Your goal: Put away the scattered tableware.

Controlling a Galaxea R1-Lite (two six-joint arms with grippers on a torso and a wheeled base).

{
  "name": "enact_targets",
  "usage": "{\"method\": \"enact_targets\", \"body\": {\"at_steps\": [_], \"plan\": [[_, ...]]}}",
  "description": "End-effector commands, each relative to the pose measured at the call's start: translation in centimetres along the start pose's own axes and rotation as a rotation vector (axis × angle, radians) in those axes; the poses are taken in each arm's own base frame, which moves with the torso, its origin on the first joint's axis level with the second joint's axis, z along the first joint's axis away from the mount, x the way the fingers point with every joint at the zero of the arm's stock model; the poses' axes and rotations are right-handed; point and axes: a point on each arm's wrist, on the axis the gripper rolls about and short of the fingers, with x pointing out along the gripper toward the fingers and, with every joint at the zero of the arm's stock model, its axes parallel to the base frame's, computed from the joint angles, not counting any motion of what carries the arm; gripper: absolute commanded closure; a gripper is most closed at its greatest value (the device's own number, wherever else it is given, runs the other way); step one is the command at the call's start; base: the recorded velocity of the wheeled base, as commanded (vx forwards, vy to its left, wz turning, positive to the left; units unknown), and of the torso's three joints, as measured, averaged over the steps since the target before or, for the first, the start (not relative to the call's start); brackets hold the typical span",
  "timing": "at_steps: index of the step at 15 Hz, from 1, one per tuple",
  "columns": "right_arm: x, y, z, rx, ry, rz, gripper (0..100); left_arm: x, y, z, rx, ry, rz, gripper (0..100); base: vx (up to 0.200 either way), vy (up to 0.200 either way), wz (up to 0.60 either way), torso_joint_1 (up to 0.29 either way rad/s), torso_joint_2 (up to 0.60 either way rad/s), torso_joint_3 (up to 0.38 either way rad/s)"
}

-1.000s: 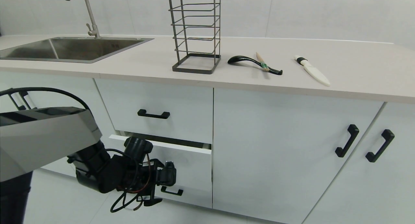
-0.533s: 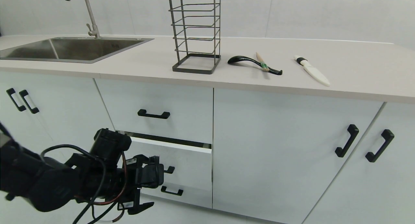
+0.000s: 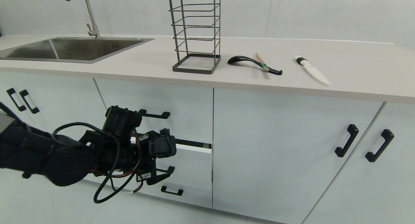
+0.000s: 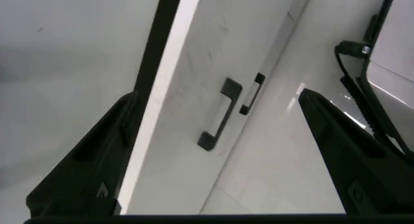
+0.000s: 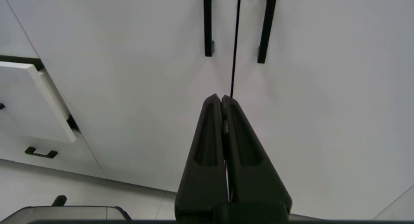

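your left gripper (image 4: 217,101) hangs before the part-open drawer (image 3: 191,165), jaws wide apart, empty. your right gripper (image 5: 226,102) faces the cupboard doors (image 5: 129,68), jaws together. black ladle (image 3: 246,60) and white knife (image 3: 313,71) lie on the counter (image 3: 129,60), right of the wire rack (image 3: 196,32).

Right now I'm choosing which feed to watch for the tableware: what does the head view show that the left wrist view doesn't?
Head view's own: the black ladle, white knife, wire rack and sink on the counter. Left wrist view's own: a close look at a drawer handle between the spread fingers. Shared: the left tool and the ajar drawer.
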Motion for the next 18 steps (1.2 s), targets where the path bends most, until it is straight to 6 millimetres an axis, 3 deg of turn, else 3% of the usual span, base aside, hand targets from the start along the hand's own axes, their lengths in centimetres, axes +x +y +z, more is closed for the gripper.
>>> {"method": "enact_targets", "body": {"at_steps": [1, 7, 13, 16, 18], "plan": [[0.0, 0.0, 0.0, 0.000, 0.001, 0.001, 100, 3.2, 0.2, -0.6, 0.021, 0.013, -0.044, 0, 0.000, 0.000, 0.00, 0.000, 0.00, 0.000], [0.0, 0.0, 0.0, 0.000, 0.001, 0.001, 100, 6.5, 0.9, -1.2, 0.123, 0.029, -0.067, 0, 0.000, 0.000, 0.00, 0.000, 0.00, 0.000], [0.0, 0.0, 0.0, 0.000, 0.001, 0.001, 100, 8.2, 0.9, -2.2, 0.113, 0.046, -0.077, 0, 0.000, 0.000, 0.00, 0.000, 0.00, 0.000], [0.0, 0.0, 0.0, 0.000, 0.001, 0.001, 100, 8.0, -0.1, -2.7, 0.102, 0.060, -0.112, 0, 0.000, 0.000, 0.00, 0.000, 0.00, 0.000], [0.0, 0.0, 0.0, 0.000, 0.001, 0.001, 100, 5.8, -1.1, -2.6, 0.104, 0.061, -0.122, 0, 0.000, 0.000, 0.00, 0.000, 0.00, 0.000]]}}
